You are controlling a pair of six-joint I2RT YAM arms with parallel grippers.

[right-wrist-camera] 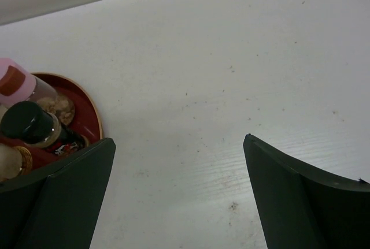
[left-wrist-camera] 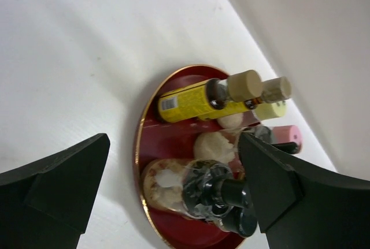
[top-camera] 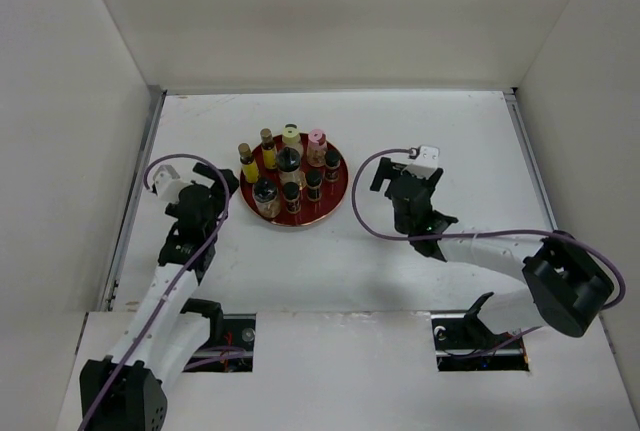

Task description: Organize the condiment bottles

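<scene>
Several condiment bottles stand together on the round red tray [top-camera: 338, 191]: slim yellow ones [top-camera: 246, 162], a cream yellow-lidded one [top-camera: 291, 138], a pink-lidded one [top-camera: 317, 141] and dark black-capped ones [top-camera: 291, 194]. My left gripper [top-camera: 222, 184] sits at the tray's left edge, open and holding nothing. In the left wrist view the left gripper [left-wrist-camera: 173, 142] frames a clear black-capped bottle [left-wrist-camera: 202, 191] and a yellow bottle [left-wrist-camera: 191, 100]. My right gripper [top-camera: 385, 181] is a little right of the tray. The right gripper [right-wrist-camera: 180, 140] is open over bare table, with the pink-lidded bottle [right-wrist-camera: 14, 81] at far left.
White walls enclose the table on the left, back and right. The tray's rim [right-wrist-camera: 97, 123] lies just left of my right gripper's left finger. Cables loop from both wrists above the table.
</scene>
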